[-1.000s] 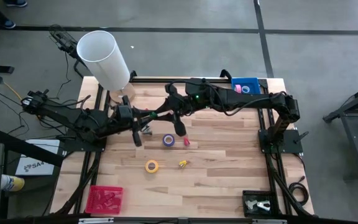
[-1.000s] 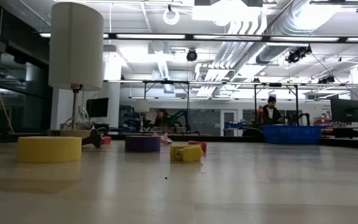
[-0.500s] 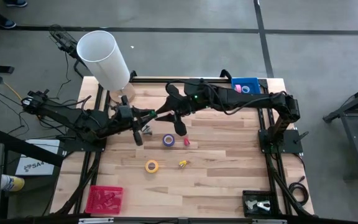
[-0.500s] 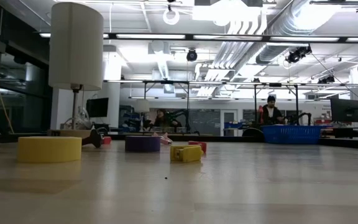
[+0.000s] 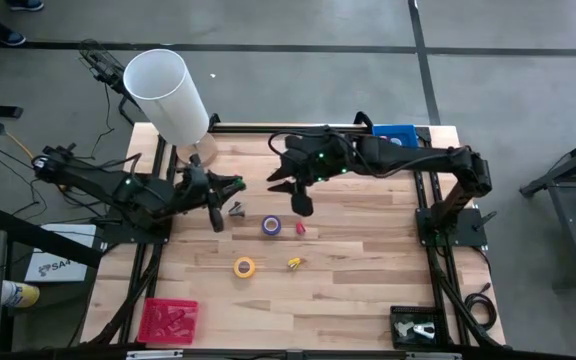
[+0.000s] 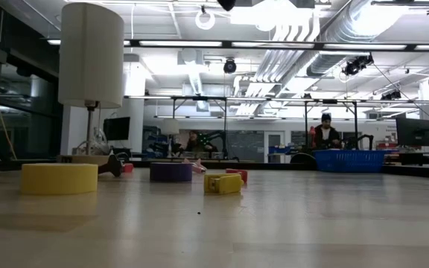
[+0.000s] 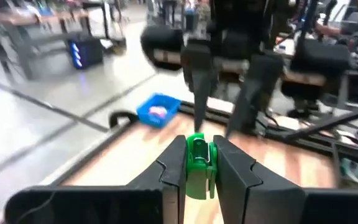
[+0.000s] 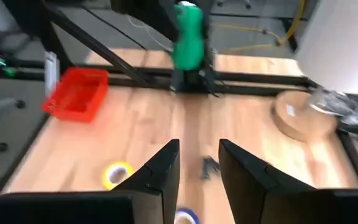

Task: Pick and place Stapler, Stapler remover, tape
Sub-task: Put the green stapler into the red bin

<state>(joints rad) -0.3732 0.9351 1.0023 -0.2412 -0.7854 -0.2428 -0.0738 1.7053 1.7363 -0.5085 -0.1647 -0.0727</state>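
Left hand (image 7: 197, 163) is clamping a green stapler (image 7: 197, 157) up off the counter (image 5: 368, 270); right hand (image 8: 197, 163) is hanging empty, slightly parted, opposite. Risk: arms clipping mid-air, stapler slipping. Yellow tape (image 5: 244, 267) and blue tape (image 5: 271, 226) are sitting below, blue bin (image 5: 396, 137) farthest.

Stood on a grey concrete floor (image 5: 298, 60) crossed by dark lines. Lit from above by long ceiling strip lights (image 6: 274, 43) among exposed silver ducts (image 6: 334, 37). Filled farther back with workbenches, dark metal frames (image 6: 199, 100) and monitors (image 6: 412, 132). Seated at the rear, a person (image 6: 323, 132).
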